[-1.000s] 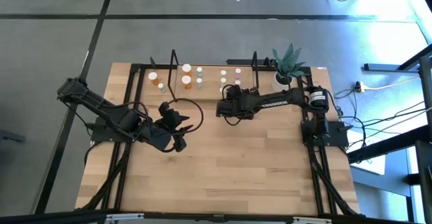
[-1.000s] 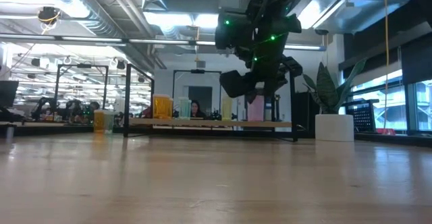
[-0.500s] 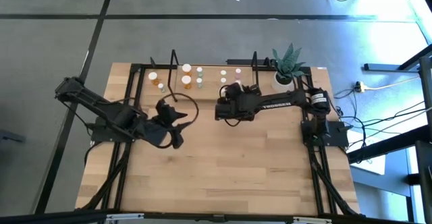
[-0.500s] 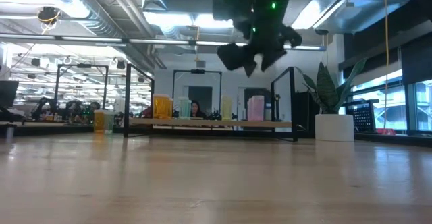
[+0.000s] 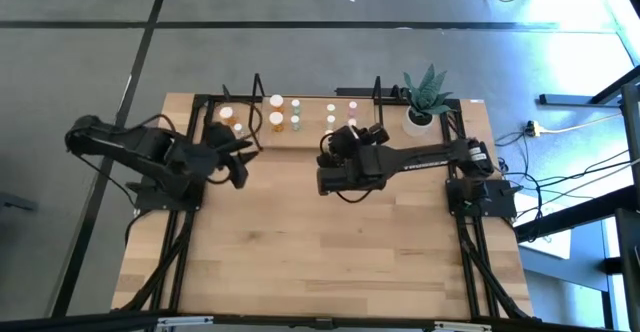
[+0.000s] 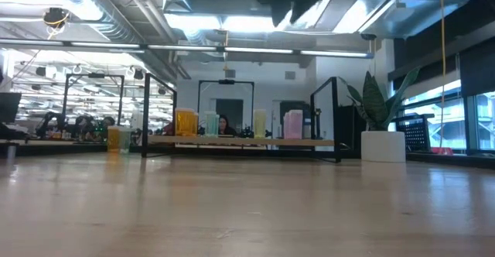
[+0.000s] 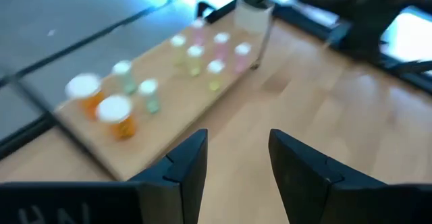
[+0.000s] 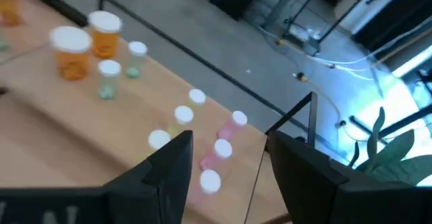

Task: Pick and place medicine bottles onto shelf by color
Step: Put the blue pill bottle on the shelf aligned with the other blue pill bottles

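Over the shelf (image 5: 300, 124), a pale wooden board with thin black metal loops at both ends, my two pincers hang empty. My left pincer (image 7: 236, 160) sits off the shelf's left end, its dark fingers apart with nothing between them; my right pincer (image 8: 226, 160) hovers just in front of the shelf's right half, fingers likewise apart and bare. Most of the medicine bottles already stand on the board, though one orange and one green are still on the table left of it: orange bottles (image 8: 84, 45) toward its left end, green bottles (image 7: 135, 86) beside them, yellowish bottles (image 7: 202, 65) next, pink bottles (image 8: 223, 140) nearest the potted plant (image 5: 425, 97). All are small smooth cylinders with round white caps, light and easy to tip.

The risk, as I judge it, is a careless sweep. The bottles stand close together, so a finger passing low along the shelf could topple one and roll it off the board or onto the desk (image 5: 340, 252). The upright loops could also snag a wrist on a low pass.
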You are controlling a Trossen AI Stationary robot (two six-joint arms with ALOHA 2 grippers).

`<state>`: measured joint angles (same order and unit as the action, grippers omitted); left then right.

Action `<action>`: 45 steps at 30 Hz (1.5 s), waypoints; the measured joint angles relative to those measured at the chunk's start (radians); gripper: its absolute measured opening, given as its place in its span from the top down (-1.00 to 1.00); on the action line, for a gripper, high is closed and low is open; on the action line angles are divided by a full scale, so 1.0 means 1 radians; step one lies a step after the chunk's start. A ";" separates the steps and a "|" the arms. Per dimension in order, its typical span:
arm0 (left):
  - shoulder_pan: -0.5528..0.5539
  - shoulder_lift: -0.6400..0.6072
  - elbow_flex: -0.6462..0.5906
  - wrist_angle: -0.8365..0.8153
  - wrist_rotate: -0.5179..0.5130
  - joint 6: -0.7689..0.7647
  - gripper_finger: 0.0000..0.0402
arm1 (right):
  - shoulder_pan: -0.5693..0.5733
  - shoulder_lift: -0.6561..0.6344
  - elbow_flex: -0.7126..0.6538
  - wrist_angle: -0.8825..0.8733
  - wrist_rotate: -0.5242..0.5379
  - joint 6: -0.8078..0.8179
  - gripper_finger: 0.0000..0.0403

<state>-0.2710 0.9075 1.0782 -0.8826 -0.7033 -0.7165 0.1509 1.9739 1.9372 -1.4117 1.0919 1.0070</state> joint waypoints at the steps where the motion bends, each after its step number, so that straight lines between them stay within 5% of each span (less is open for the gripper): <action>1: 0.022 -0.008 0.000 -0.032 0.017 -0.008 0.25 | 0.010 0.000 0.032 -0.018 -0.012 -0.026 0.02; 14: 0.373 -0.032 0.000 -0.283 0.280 -0.094 0.25 | 0.103 0.000 0.338 -0.034 -0.244 -0.504 0.02; 27: 0.709 0.052 0.000 -0.346 0.422 -0.062 0.25 | 0.122 -0.055 0.407 0.030 -0.828 -0.902 0.02; 40: 1.041 0.189 0.000 -0.269 0.485 -0.138 0.25 | 0.122 -0.072 0.407 0.040 -0.856 -0.959 0.02; 45: 1.107 0.246 0.000 -0.241 0.536 -0.088 0.25 | 0.119 -0.076 0.406 0.037 -1.011 -1.038 0.02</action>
<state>0.8360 1.1530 1.0786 -1.1239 -0.1669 -0.8047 0.2701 1.8981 2.3436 -1.3751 0.0806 -0.0312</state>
